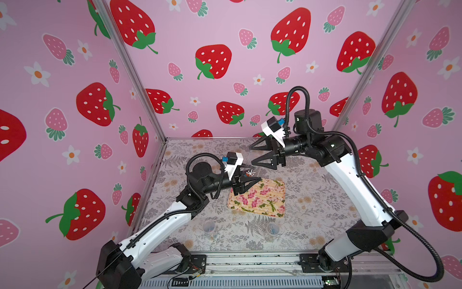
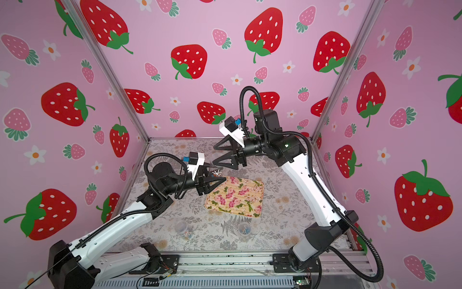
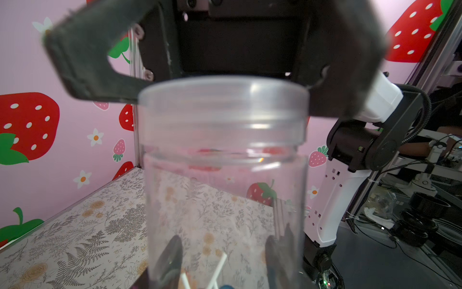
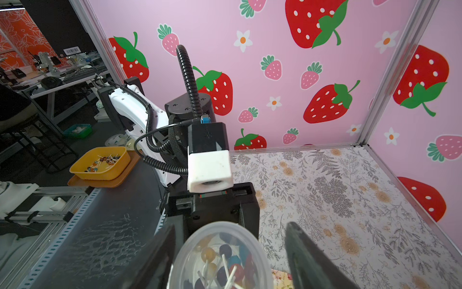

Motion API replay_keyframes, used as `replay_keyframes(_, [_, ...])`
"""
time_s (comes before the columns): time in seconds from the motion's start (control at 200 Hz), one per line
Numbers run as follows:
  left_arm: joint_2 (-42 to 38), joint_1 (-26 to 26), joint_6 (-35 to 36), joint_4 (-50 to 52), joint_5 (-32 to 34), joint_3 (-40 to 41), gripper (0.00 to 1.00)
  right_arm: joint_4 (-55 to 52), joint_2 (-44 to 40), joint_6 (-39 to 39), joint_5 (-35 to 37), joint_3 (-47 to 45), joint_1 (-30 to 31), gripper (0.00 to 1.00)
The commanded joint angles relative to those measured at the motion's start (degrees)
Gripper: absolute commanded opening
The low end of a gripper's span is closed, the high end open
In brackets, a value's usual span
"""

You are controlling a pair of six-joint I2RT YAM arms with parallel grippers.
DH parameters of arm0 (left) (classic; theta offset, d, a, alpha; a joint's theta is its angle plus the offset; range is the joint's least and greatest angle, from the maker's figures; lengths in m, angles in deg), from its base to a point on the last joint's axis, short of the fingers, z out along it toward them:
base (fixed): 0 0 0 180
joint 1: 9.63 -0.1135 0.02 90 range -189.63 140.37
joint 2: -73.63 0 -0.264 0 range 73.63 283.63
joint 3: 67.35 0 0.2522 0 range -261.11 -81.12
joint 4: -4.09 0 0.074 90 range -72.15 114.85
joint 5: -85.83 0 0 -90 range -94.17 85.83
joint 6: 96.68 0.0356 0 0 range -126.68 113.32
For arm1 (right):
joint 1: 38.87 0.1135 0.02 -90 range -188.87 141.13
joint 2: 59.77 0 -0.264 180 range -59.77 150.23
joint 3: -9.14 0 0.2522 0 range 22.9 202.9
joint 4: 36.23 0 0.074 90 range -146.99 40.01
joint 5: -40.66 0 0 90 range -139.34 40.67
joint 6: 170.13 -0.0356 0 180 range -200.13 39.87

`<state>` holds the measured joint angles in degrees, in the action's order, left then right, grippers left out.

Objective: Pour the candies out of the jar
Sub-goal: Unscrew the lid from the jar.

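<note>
Left end effector (image 3: 225, 260) clamps the jar (image 3: 225, 190) — right end effector (image 1: 251, 156) stands apart around its lid (image 3: 222, 100).

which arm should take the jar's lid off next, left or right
Right. The right gripper stands open with its jaws either side of the lid, while the left gripper is shut on the jar, holding it.

Two arms, one gripper each: left gripper (image 1: 251, 175), right gripper (image 1: 250, 155). Three clear jars: one jar (image 3: 225, 175) at mid-frame in both top views, a second jar (image 1: 208, 227) and a third jar (image 1: 272, 229) at lower centre. One floral tray (image 1: 268, 204). The candies (image 4: 225, 260) are too many to count.
</note>
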<state>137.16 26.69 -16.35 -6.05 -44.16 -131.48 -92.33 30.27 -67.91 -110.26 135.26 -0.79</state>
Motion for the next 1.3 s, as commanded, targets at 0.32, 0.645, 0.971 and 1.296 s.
replay_keyframes(0.32, [-0.2, 0.3, 3.0, -0.3, 4.1, 0.8, 0.46, 3.2, -6.9, -21.3, 25.0, 2.3, 0.3, 0.97])
replay_keyframes(0.645, [0.7, 0.2, 5.3, 0.3, 6.5, 0.3, 0.46, 1.4, -11.4, -33.6, 45.3, -6.9, 6.7, 0.96])
replay_keyframes(0.971, [1.5, 0.2, 6.0, 0.8, 6.7, 0.6, 0.46, 2.3, -8.8, -35.3, 47.8, -7.2, 11.4, 0.94])
replay_keyframes(1.296, [1.7, 0.2, 6.1, 1.0, 6.7, 0.5, 0.46, 2.4, -7.2, -35.0, 46.9, -7.4, 12.3, 0.76])
